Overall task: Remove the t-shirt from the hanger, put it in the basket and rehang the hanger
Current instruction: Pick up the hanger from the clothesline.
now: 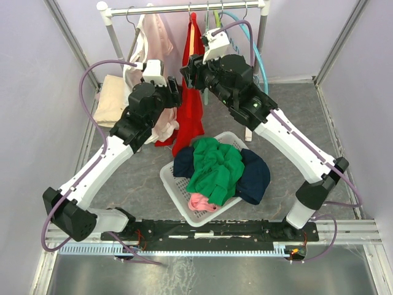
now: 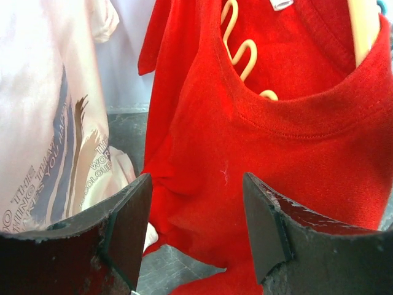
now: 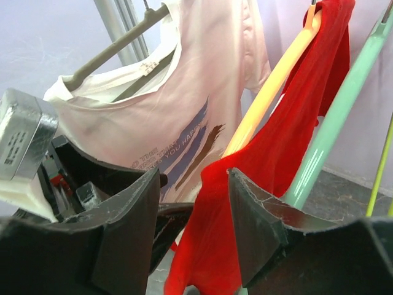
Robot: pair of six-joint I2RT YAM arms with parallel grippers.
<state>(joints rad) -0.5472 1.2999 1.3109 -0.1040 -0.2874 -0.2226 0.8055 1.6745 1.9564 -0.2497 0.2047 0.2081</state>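
Reaching away from their bases at the near edge, both arms stretch toward the rail [image 1: 184, 8] of the clothes rack, elbows bowed outward so that the two forearms close in a V on the red t-shirt [image 1: 191, 107]. That shirt hangs mid-rail on an orange hanger [image 3: 270, 86], its body dropping toward the floor.

The left gripper [image 2: 196, 209] sits low on the shirt's left side, facing the chest below the neckline. Its jaws stand wide, with nothing between them, and the red cloth lies just beyond the fingers [image 2: 129, 227].

The right gripper [image 3: 193, 184] is higher and closer to the rail, on the shirt's right. Its jaws are parted too. Red fabric shows in the gap, but no pinch on it is visible.

The collar edge sags in a curve beneath the hanger's arm, and part of the hanger shows through the neck opening. Room is tight. A pale pink printed t-shirt [image 3: 178, 110] on a grey hanger [image 3: 116, 46] hangs just left, close to the left wrist, and a green hanger [image 3: 331, 123] stands just right of the red shirt. Nearer, on the grey floor, a white basket [image 1: 172, 184] heaped with green, navy and pink clothes lies between the forearms.
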